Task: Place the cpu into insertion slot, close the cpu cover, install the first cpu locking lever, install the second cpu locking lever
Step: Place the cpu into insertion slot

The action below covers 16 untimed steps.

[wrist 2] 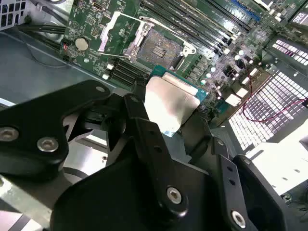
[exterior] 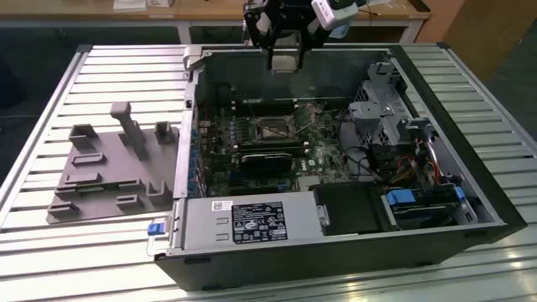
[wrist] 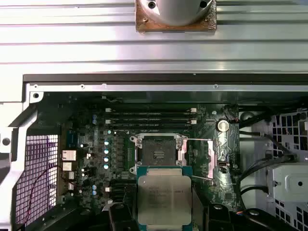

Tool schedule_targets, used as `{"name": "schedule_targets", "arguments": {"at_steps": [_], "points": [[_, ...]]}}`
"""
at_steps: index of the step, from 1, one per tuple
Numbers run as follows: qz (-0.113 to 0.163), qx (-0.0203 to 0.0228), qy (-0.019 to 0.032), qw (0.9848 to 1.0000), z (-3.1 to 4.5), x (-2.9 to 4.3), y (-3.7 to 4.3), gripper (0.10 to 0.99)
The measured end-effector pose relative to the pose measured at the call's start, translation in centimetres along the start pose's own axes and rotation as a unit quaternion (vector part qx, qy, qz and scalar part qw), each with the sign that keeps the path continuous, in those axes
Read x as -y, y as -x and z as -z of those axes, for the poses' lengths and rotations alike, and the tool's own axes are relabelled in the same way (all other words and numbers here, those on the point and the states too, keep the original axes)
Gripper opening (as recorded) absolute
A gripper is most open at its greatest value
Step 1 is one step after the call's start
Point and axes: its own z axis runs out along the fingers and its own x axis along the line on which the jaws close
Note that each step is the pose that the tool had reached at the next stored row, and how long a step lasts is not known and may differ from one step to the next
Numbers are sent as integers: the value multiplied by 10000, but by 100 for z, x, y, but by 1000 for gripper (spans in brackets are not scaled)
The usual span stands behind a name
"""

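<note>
Cpu (wrist: 164,199) hangs in the air, pinched between the fingers (wrist: 118,216), which clamp two of its opposite edges, as both wrist views show. We judge it light, thin and stiff. Its smooth metal lid could slide in a loose hold and its underside is delicate. The bare edges, where it is held now, are therefore the right place to take it, never the faces.

It lies roughly flat, with its silver top up and its underside toward the green board (wrist: 192,122). It is close to square, so we find no real long axis. Its sides run square with those of the insertion slot (wrist: 158,153), which lies open below it and apart from it. The cpu cover (wrist 2: 108,30) stands swung up beside the slot.

The board sits inside the open case (exterior: 353,255), which rests on the counter (exterior: 84,251). In the exterior view, the cpu hovers above the side of the case nearest the counter's far edge.
</note>
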Motion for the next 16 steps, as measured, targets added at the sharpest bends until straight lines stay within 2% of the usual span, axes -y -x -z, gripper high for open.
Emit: {"name": "schedule_targets", "arguments": {"at_steps": [6, 16], "points": [[0, 0, 0, 10000, -5, 0, 0, 537], [0, 0, -1, 10000, -88, 8, 2, 537]]}}
